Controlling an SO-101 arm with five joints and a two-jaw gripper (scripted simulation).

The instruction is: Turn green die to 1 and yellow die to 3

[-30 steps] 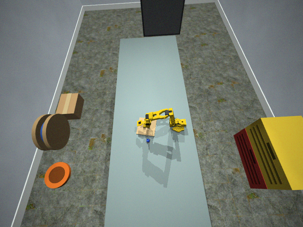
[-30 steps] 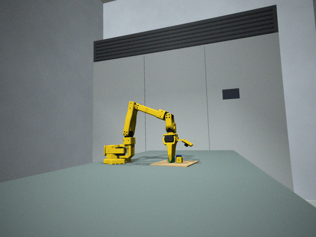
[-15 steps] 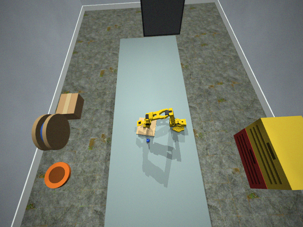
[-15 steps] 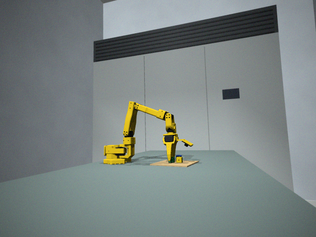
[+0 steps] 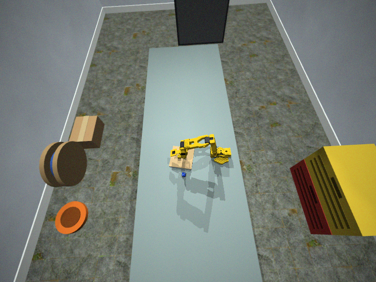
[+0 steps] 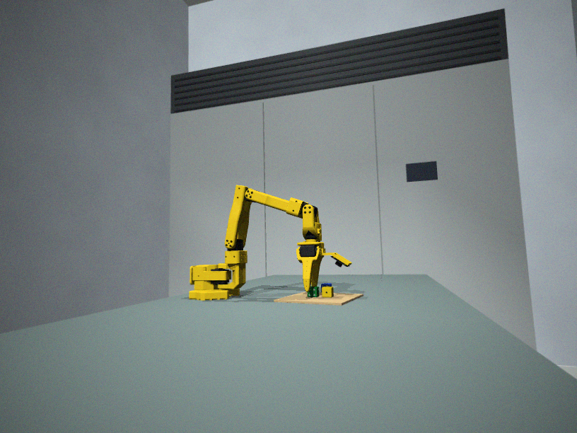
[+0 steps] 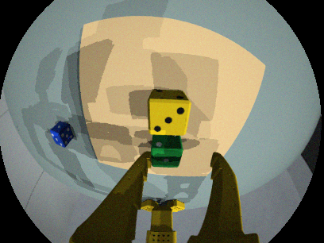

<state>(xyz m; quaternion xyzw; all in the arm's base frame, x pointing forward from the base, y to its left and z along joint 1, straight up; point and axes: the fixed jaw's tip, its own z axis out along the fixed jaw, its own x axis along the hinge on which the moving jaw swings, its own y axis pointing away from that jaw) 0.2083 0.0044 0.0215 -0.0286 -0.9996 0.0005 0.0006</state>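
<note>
Your gripper (image 5: 183,154) (image 6: 308,286) (image 7: 181,157) was released around green (image 6: 315,291) (image 7: 167,152), inside the counter's (image 5: 188,91) (image 6: 279,363) (image 7: 190,12) edges; lifting straight up was safest, sparing yellow's (image 6: 327,292) (image 7: 168,117) top 3.

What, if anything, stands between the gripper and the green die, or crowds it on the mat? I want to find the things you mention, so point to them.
Nothing visible stands between the gripper (image 6: 309,289) (image 7: 181,159) and the green die (image 6: 315,292) (image 7: 167,151). The yellow die (image 6: 327,291) (image 7: 168,116) sits close on its far side in the wrist view, so turning it that way might bump it.
</note>
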